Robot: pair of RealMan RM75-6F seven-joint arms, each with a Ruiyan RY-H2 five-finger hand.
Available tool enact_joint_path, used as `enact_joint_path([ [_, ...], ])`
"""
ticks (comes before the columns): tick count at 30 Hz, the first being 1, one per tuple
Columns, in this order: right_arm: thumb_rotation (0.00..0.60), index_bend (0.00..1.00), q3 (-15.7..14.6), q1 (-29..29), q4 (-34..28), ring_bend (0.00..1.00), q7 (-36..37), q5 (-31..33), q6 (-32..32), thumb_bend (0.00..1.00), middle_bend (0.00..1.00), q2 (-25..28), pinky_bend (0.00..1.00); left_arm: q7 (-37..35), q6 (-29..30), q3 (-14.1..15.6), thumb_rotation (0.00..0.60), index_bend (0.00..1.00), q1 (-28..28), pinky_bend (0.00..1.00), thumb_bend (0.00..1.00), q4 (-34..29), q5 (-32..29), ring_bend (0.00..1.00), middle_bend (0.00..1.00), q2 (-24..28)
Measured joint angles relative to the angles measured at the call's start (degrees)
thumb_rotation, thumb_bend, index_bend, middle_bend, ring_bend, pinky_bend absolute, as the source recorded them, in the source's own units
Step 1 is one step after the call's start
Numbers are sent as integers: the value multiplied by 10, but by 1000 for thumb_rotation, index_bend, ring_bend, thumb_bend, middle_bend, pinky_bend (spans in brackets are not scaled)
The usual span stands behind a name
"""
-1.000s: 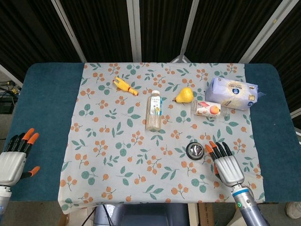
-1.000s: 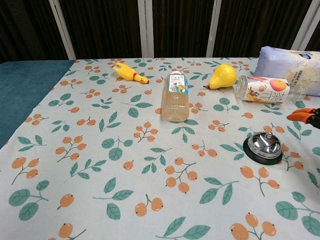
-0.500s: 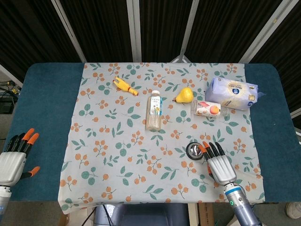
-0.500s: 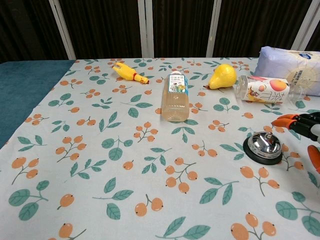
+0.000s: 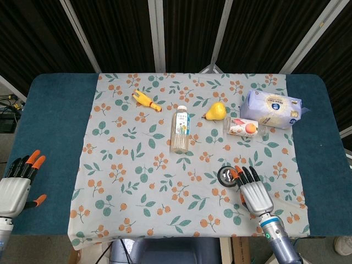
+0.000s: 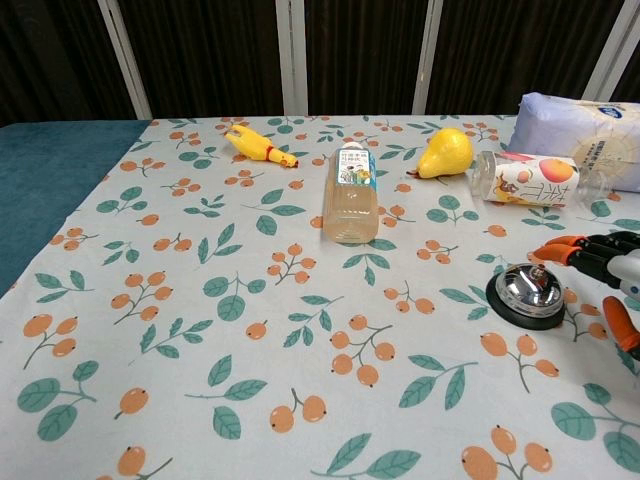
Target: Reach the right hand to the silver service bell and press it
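**Right hand beside the bell, fingers spread**

Right hand (image 5: pixel 254 192) hovered palm down above the floral cloth (image 5: pixel 137 176), fingers apart and extended, holding nothing. Its orange fingertips (image 5: pixel 233 174) reached the right edge of the silver service bell (image 5: pixel 227 175) in the head view; whether they touched it could not be told. The bell stood on its black base near the front right of the tabletop (image 5: pixel 49 126).

A clear bottle (image 5: pixel 180 128) of pale liquid lay on its side mid-cloth, white cap pointing away. A smaller bottle (image 5: pixel 241 127) with a peach label lay beside a pear (image 5: pixel 216 111). A pale blue packet (image 5: pixel 271 108) sat at the far right, and a yellow rubber chicken (image 5: pixel 146 100) lay far left.

Left hand (image 5: pixel 16 184) hovered open over the tabletop's left edge, fingers apart and empty, visible only from the head camera. The chest view showed just the right hand's fingertips (image 6: pixel 556 252) at the frame edge, level with the bell's dome (image 6: pixel 528 288).
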Motion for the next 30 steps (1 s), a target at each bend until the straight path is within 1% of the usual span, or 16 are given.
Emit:
enact_joint_path([
  [7,600,0,-10,2,12,0,-12,5,-6,904,0,-4,0,4,0,0,600,0,-1,0,26,-3,1,0,0,0],
  [15,600,0,-11,2,17,0,-8,8,-2,904,0,-8,0,3,-2,0,600,0,-1,0,25,-3,-1,0,0,0],
  [20,600,0,-19,3,20,0,-16,6,-3,905,0,-10,0,4,-1,2,600,0,0,0,26,-3,1,0,0,0],
  [30,600,0,-24,0,30,0,-22,11,-1,905,0,-15,0,2,0,1,600,0,-1,0,25,-2,4,0,0,0],
])
